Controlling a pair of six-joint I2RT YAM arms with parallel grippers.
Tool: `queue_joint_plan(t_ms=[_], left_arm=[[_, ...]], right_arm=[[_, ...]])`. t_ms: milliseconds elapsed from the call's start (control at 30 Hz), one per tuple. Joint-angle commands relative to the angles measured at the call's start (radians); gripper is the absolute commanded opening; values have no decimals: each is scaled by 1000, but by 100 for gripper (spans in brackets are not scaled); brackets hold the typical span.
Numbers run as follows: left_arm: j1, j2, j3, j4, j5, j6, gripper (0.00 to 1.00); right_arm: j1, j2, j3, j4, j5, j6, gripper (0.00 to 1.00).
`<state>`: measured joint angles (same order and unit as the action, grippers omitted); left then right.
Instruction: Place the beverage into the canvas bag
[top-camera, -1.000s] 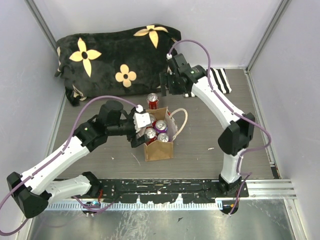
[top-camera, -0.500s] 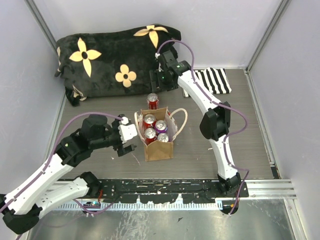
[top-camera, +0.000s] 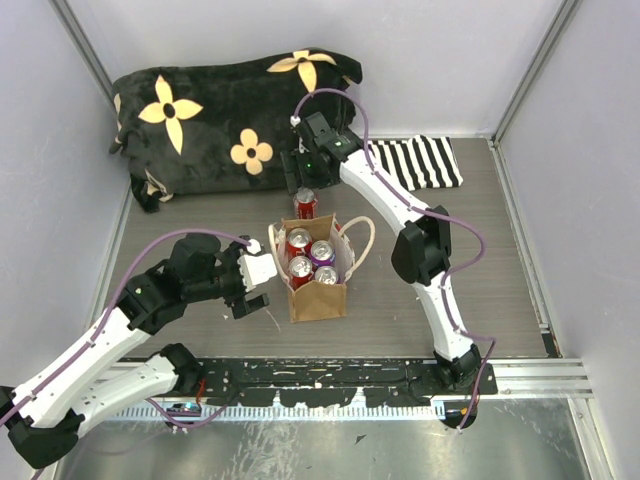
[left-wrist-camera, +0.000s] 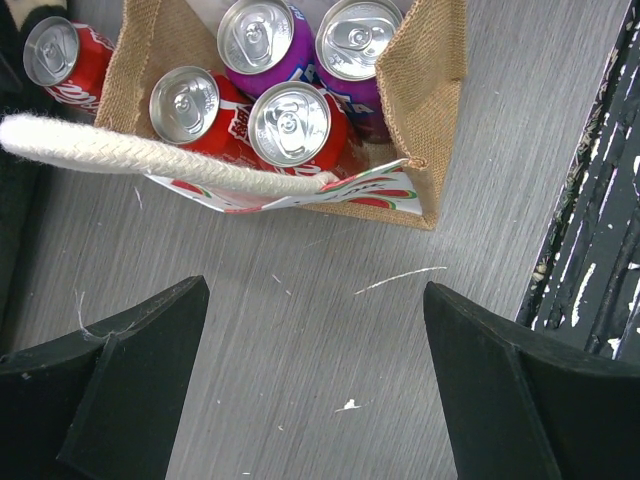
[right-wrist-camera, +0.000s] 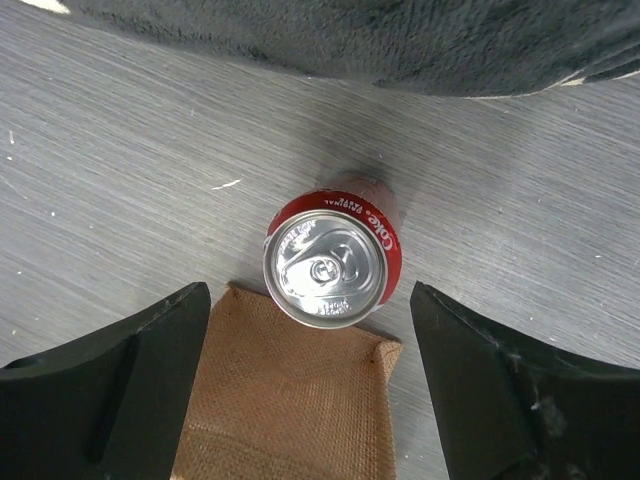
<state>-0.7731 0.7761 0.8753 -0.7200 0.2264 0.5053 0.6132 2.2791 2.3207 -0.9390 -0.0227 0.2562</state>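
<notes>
cushion (top-camera: 235, 110) across the table (top-camera: 480, 270) at 12 o'clock. bag (top-camera: 318, 298) upright mid-table, four cans (top-camera: 299, 241) inside. red can (right-wrist-camera: 328, 268) stands outside at bag's 12 o'clock, just beside its back wall. right gripper (top-camera: 302, 182) above it, jaws wide, holding nothing. left gripper (top-camera: 253, 298) at bag's 9 o'clock, jaws wide, empty.

Top view: I'm high above and behind the arm bases, looking down and forward, far enough to take in the whole table (top-camera: 370, 300).
Left wrist: I'm low and close, facing down past the left fingers (left-wrist-camera: 110, 390) at the open top of the bag (left-wrist-camera: 425, 120).
Right wrist: close as well, straight down on the can (right-wrist-camera: 325, 270) behind the bag.
Shared: both wrists catch that can and a bag wall; the top view holds both.
</notes>
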Motion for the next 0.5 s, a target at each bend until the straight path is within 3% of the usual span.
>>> queue_joint_plan(t_ms=[0, 467], left_arm=[[-2, -3, -10, 18, 1, 7, 96], [-2, -11, -21, 19, 6, 1, 95]], right_arm=[[23, 19, 17, 43, 59, -19, 87], [46, 71, -57, 83, 131, -40, 87]])
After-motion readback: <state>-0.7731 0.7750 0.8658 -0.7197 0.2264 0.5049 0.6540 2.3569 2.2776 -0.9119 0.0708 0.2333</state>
